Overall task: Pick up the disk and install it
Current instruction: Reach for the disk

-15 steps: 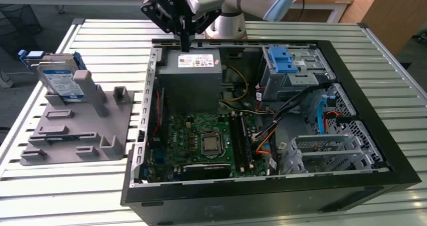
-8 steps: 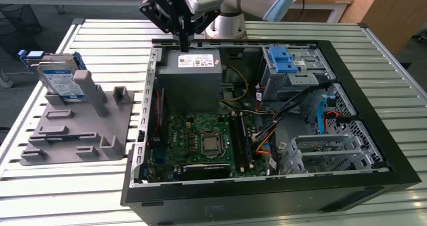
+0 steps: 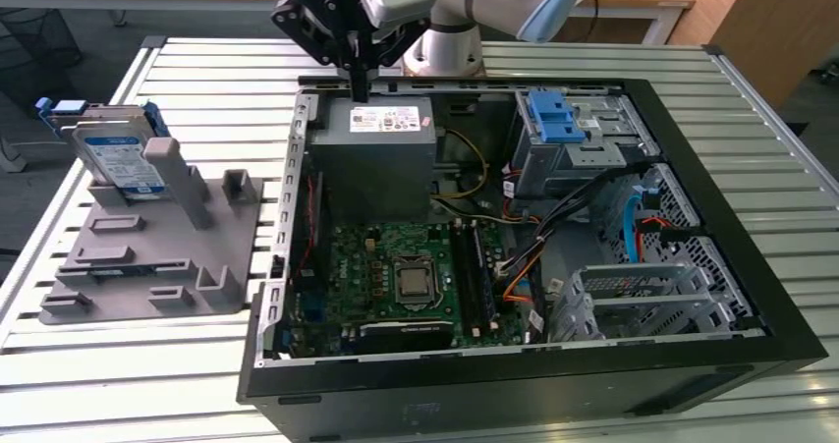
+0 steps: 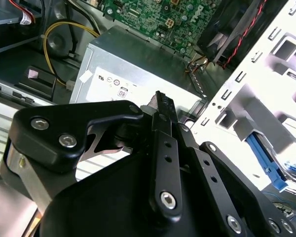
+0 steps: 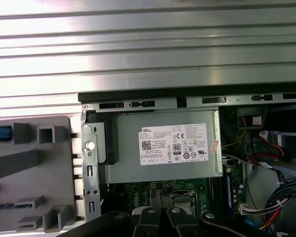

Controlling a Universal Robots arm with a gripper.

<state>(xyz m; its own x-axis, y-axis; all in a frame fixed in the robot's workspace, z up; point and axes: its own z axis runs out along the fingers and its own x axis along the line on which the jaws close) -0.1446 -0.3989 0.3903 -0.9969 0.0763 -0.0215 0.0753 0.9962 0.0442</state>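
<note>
Ribbed aluminium slats form the desk (image 3: pixel 196 80), and past its edge on the exterior view's left we see dark floor (image 3: pixel 33 60). At that left end the disk (image 3: pixel 116 158) stands on edge in a grey moulded fixture (image 3: pixel 144 256). It leans against a post, its white-and-blue label facing us, and blue rails frame it.

Next comes the open black computer case (image 3: pixel 525 394). The gripper (image 3: pixel 357 91) hangs over the far edge of the case, above the grey power-supply box (image 3: pixel 373 158) and well apart from the disk. Its fingers (image 4: pixel 165 143) are pressed together with nothing between them.

The box carries a white sticker (image 5: pixel 173 144) with small black print, a square code and round approval marks. Nearer to us lies the green motherboard (image 3: pixel 393 286). Further right, a blue latch (image 3: pixel 557 119) sits on the metal drive cage (image 3: pixel 603 134). A wooden panel (image 3: pixel 754 21) closes the room at the far right.
</note>
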